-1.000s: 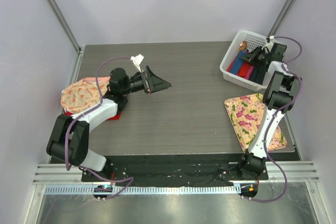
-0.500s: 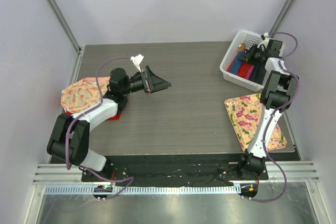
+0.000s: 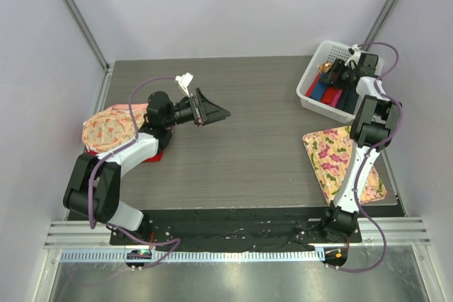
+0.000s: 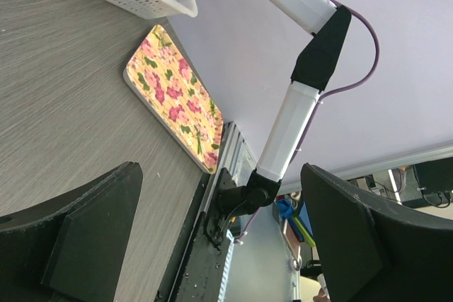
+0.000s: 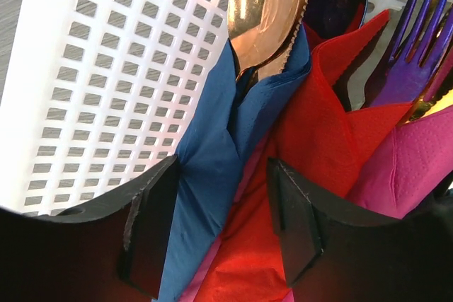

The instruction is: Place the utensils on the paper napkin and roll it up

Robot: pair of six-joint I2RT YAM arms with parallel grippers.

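Grey wood-grain table fills my top view, with pale walls close around it and a white basket in the far right corner. My right gripper is reaching down into that basket. On its wrist camera the right gripper has its jaws parted. The rolled blue napkin runs up between them, hard against the left finger, while a gap showing red separates it from the right finger; nothing is clamped. The utensils poke out of the roll's far end, a shiny copper spoon bowl over a serrated blade, just beside the basket's latticed wall. A red roll presses against the napkin on the side away from that wall, then a pink roll and a purple fork, so the basket is tightly packed. My left gripper hangs wide open with nothing in it, well apart from the basket, over bare table. A floral mat lies just nearer me than the basket, along the table's right edge, and a floral cloth sits at the edge opposite the basket.
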